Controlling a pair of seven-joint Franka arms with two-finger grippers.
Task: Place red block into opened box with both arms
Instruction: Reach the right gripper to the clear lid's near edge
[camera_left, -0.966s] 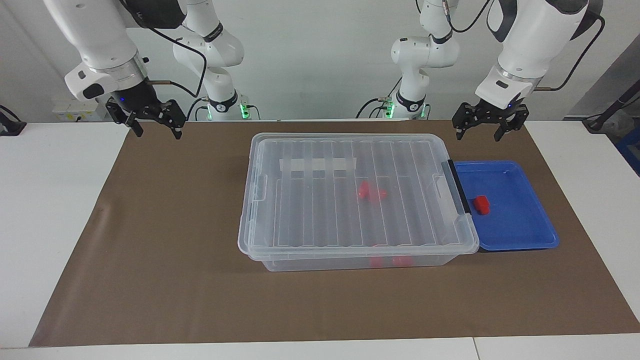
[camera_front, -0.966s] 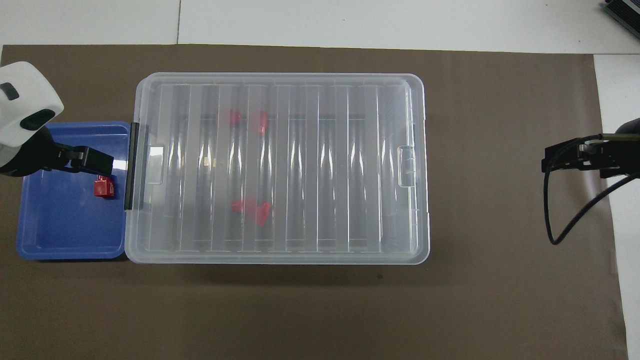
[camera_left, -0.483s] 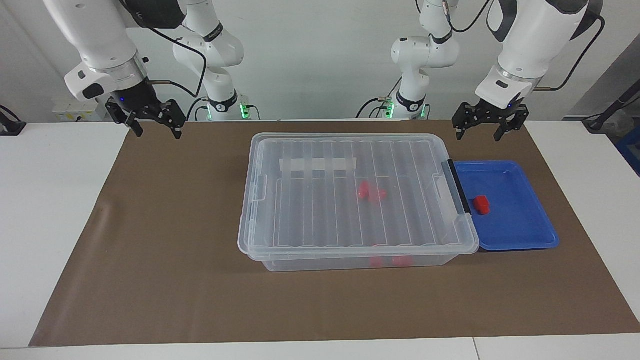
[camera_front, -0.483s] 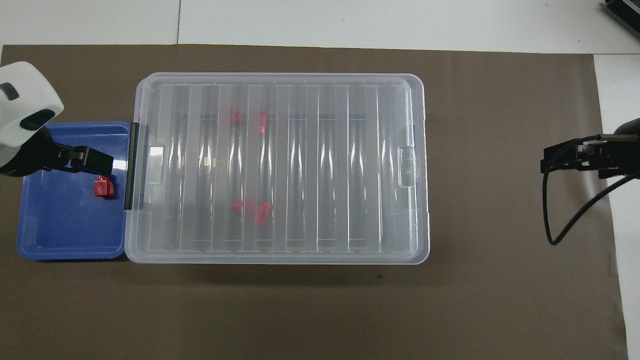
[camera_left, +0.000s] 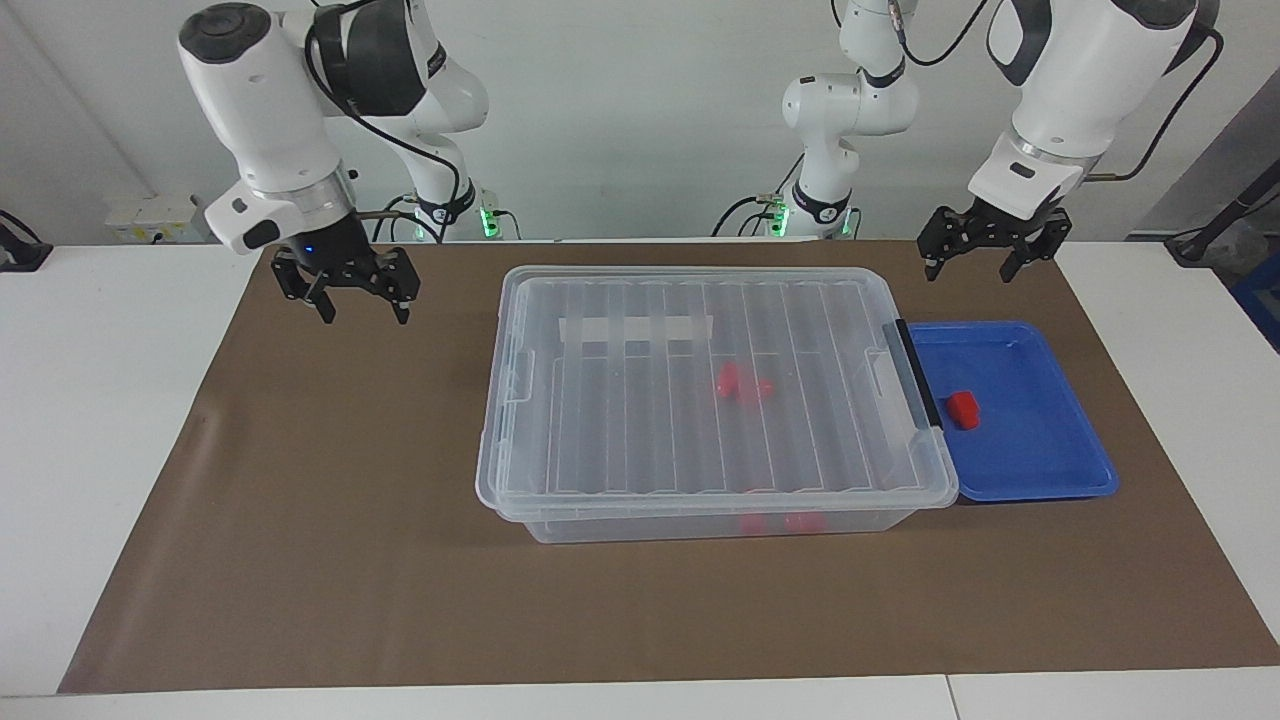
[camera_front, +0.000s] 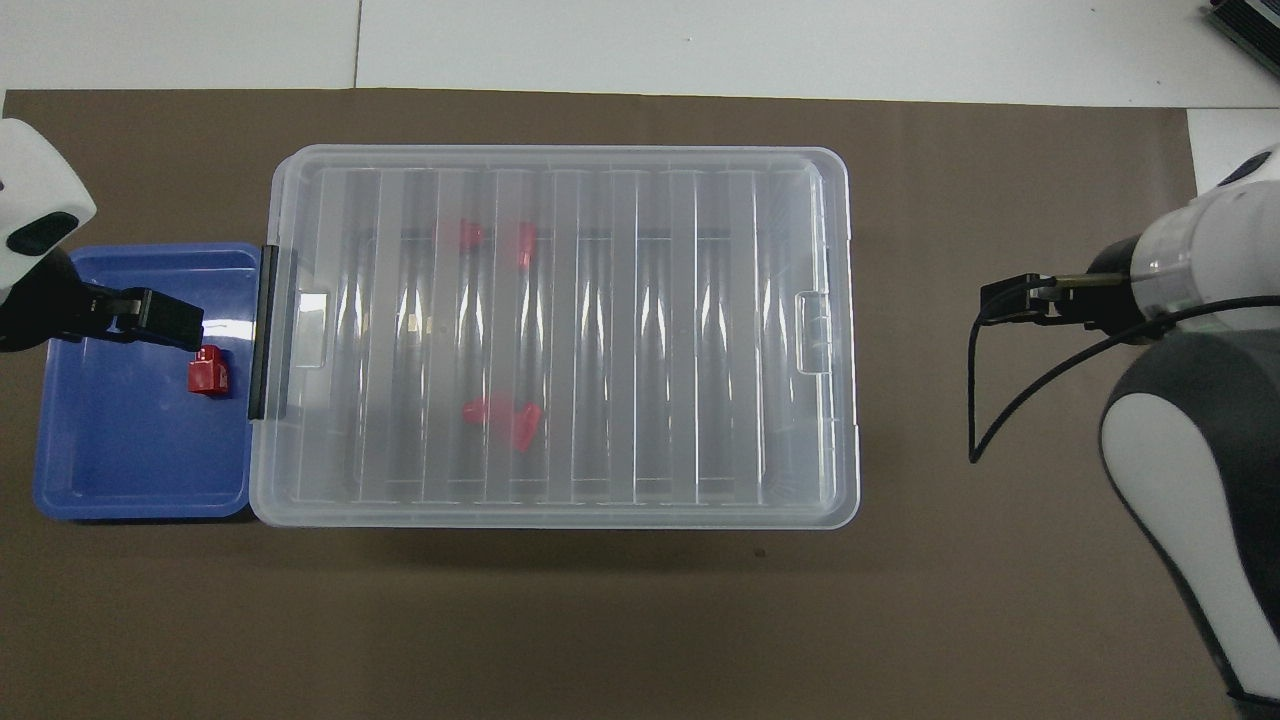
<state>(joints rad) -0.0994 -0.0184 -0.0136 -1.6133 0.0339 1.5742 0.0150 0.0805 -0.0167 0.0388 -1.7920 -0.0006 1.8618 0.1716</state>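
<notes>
Clear lid (camera_left: 715, 385) on box (camera_left: 700, 520), nothing done yet. Red block (camera_left: 963, 409) sits in blue tray (camera_left: 1040, 480), below our left gripper (camera_left: 992, 258), empty w/ fingers apart. Right gripper (camera_left: 352, 296) apart too, over mat (camera_left: 300, 480) beside box.

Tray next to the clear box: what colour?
Blue; the tray shows best in the overhead view, with one red block in it.
</notes>
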